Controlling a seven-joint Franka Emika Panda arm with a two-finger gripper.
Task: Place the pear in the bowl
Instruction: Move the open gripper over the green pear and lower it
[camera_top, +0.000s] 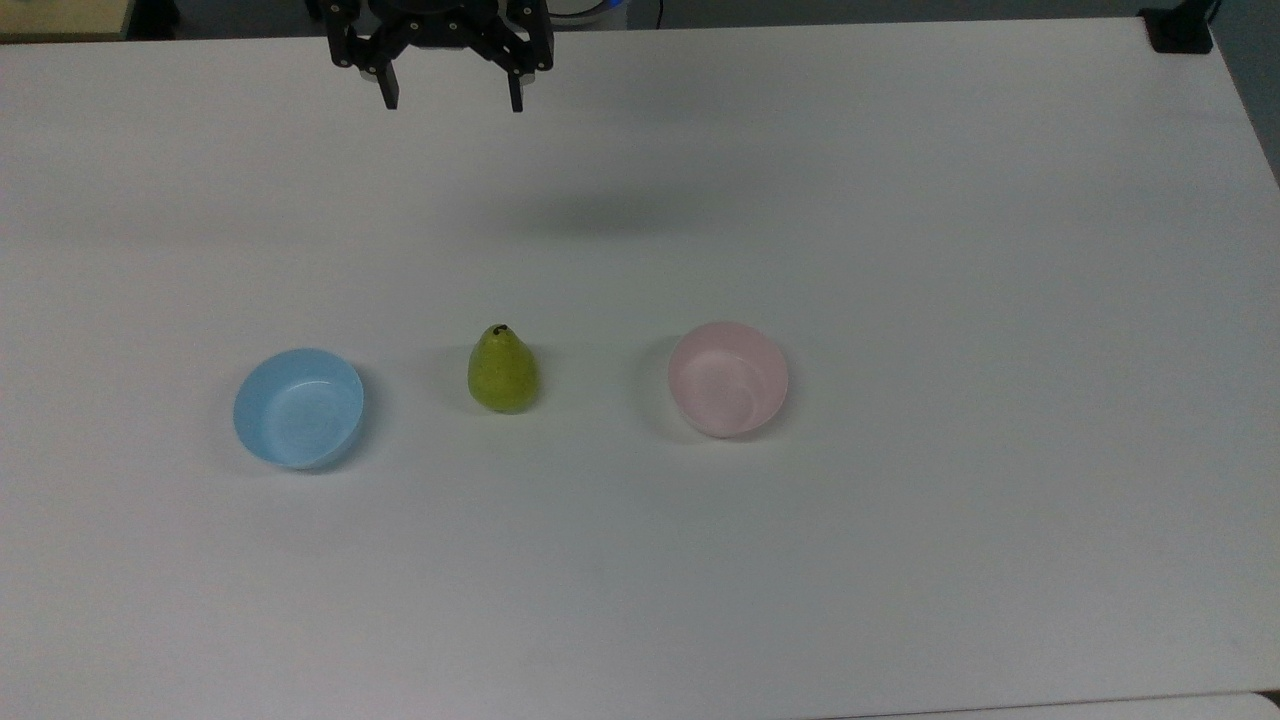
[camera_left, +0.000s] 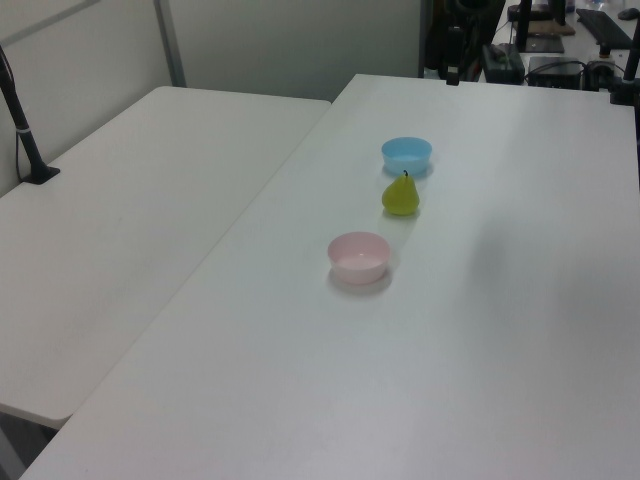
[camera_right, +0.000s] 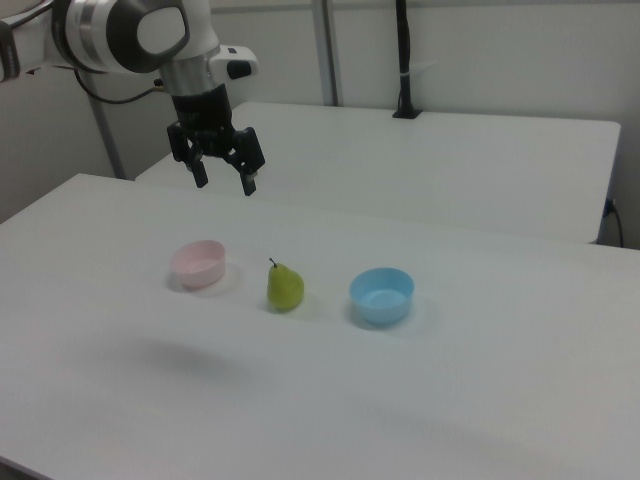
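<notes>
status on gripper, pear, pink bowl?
Black two-finger gripper open, high above the table. Small yellow-green pear upright between pale pink plastic bowl and light blue plastic bowl, touching neither. Nothing in the way.

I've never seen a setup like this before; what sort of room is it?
Probably a robotics lab or test room. A robot arm with an open hand hangs over a plain white table, where a pear stands between a pink bowl and a blue bowl. More white tables and partition walls stand behind.

A white table fills the foreground; a second white table abuts it; pale wall behind.
</notes>
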